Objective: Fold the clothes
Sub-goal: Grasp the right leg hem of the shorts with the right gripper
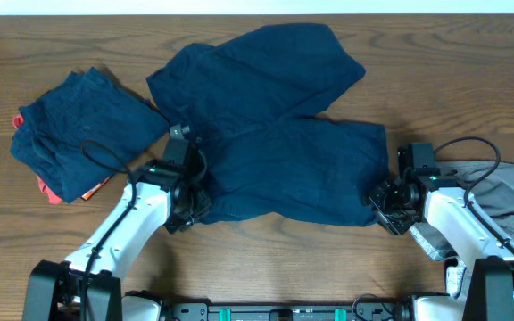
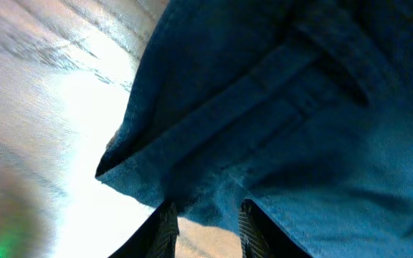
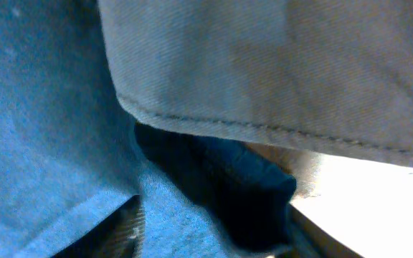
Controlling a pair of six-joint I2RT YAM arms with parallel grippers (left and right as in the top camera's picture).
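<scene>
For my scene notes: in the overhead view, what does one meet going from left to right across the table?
From the left: folded navy pile → left tool → large navy shorts → right tool → grey garment.

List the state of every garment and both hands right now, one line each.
navy shorts: spread out, rumpled, not yet folded, in the centre.
navy pile: roughly folded, on the left, lying on the red-orange garment.
red-orange garment: mostly covered, only edges showing.
grey garment: rumpled, at the right edge.
left hand: closing on the shorts' near-left edge.
right hand: jaws apart around the shorts' near-right corner, no grip confirmed.
</scene>
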